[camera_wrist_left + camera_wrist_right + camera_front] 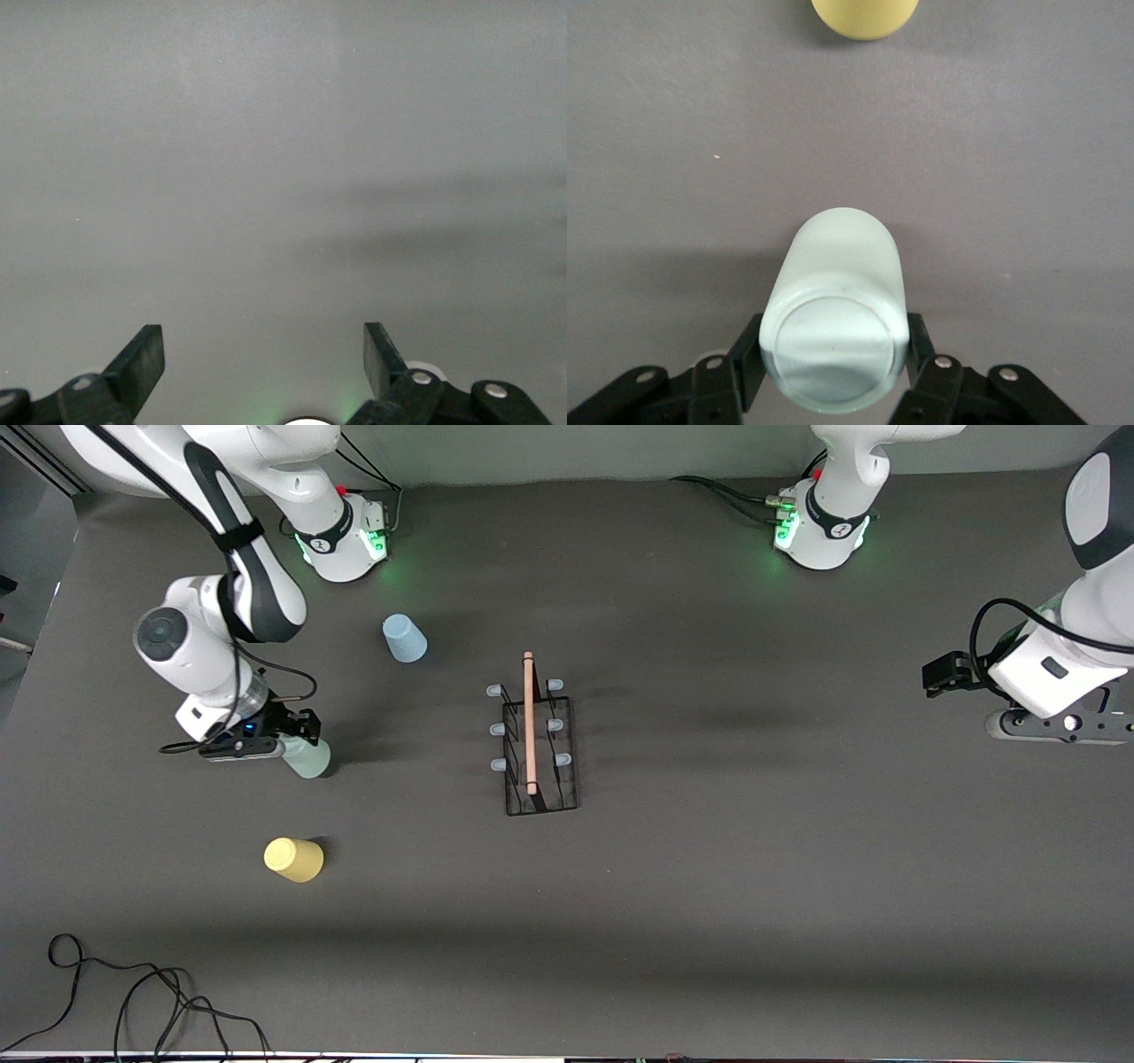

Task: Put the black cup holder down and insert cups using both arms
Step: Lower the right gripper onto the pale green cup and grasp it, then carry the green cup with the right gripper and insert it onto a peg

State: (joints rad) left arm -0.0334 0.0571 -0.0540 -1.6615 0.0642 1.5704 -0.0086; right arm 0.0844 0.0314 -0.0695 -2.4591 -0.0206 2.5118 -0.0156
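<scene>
The black cup holder (537, 746) stands at the table's middle, its wooden rod on top. My right gripper (299, 733) is shut on the pale green cup (307, 758), toward the right arm's end of the table. In the right wrist view the cup (837, 301) fills the gap between the two fingers (749, 350). The light blue cup (404, 638) stands farther from the front camera. The yellow cup (293, 859) is nearer to it and also shows in the right wrist view (866, 16). My left gripper (941, 675) waits, open and empty (263, 341), over bare table at the left arm's end.
A loose black cable (133, 992) lies near the table's front edge at the right arm's end. The two arm bases (347, 536) (819, 531) stand along the edge farthest from the front camera.
</scene>
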